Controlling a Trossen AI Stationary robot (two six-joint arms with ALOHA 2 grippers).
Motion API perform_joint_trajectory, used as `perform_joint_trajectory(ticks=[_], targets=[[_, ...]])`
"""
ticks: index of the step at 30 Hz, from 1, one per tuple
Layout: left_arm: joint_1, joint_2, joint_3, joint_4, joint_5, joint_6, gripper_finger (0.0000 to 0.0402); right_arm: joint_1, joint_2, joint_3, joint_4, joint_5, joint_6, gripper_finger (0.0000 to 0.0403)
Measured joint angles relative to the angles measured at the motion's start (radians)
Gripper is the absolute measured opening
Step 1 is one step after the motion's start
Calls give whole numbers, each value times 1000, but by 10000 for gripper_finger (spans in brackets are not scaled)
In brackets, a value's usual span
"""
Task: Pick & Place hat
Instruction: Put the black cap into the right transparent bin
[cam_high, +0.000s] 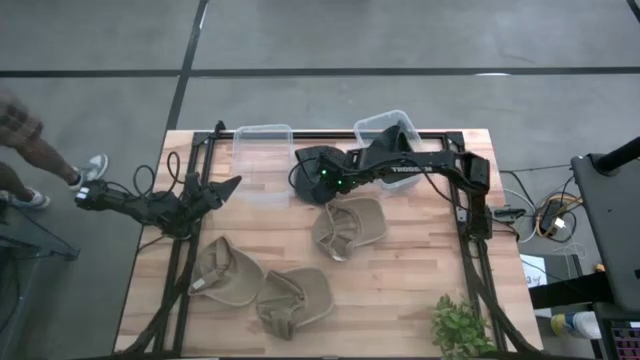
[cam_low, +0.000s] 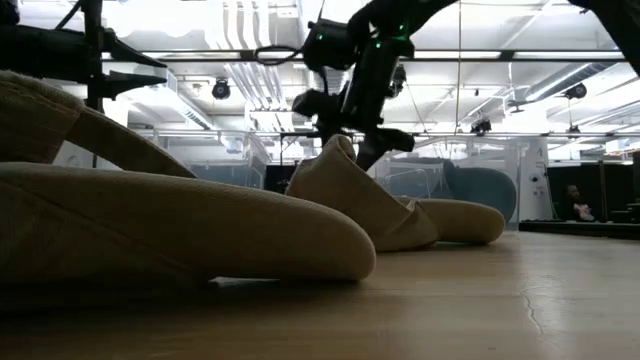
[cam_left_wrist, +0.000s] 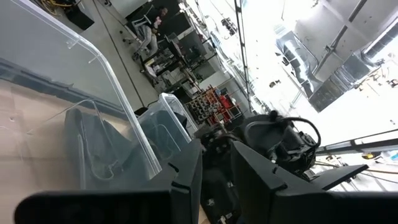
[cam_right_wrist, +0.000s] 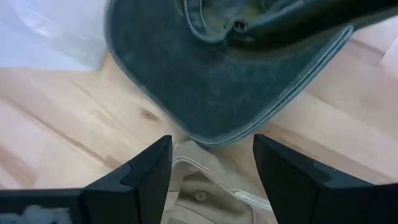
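Hat (cam_high: 347, 228), tan, lies mid-table just in front of R gripper (cam_high: 325, 195). R wrist view: fingers (cam_right_wrist: 144, 167) spread wide, holding nothing, tan fabric (cam_right_wrist: 205, 194) showing in the gap between them. So the coming move looks like a drop with a short reach to the hat. Long axis of hat approx across the table, tilted a bit; raised end toward the gripper, flatter end trailing toward the R arm's side. Judged from that, a pinch on the raised end seems likeliest.

Just beyond fingertips: dark cap (cam_right_wrist: 230, 81), edge over or against the tan hat, can't tell which. Risk of snagging both if the drop drifts fwd. Past that, two clear bins (cam_high: 262, 150) at the back edge, prob. the drop-off.

L gripper (cam_high: 225, 188) parked near the table's L edge, well apart from this hat; closer to two other tan hats (cam_high: 225, 272) at the front. R arm clearly nearer.

Views: low view alone gives height: R gripper (cam_low: 345, 135) just behind the hat's peak (cam_low: 335, 150), contact not certain. High view alone gives layout and both arms. Wrist view alone shows finger gap and the overlap w/ dark cap.
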Motion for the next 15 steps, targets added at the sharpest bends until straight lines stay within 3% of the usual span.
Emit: perform_joint_trajectory(ticks=[15], targets=[[0, 0, 0, 10, -25, 1, 80, -30, 26, -2, -37, 50, -6, 219]])
